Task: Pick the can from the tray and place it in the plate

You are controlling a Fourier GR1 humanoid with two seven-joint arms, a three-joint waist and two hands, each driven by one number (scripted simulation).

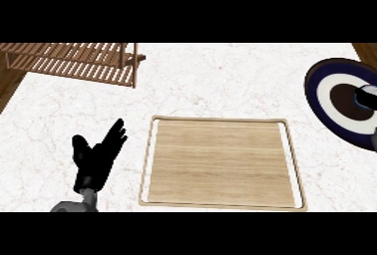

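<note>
- The left hand (95,157) rests on the white counter (221,79), fingers straight and spread, holding nothing
- Just to its right lies the wooden tray (153,164)
- Far right of the hand, the can (366,95) sits on the dark-rimmed plate (324,107)
- Beyond the hand stands a slatted wooden rack (81,62)

Plate (333,107) and can (366,96) edge-cropped.

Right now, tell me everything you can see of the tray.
The tray is a square, shallow board of pale wood grain with a thin, lighter raised rim and rounded corners. It lies flat on the white marble-look counter, in the lower middle of the head view. Nothing lies in it; no can shows there. The left hand rests open beside its left edge, not touching it.
</note>
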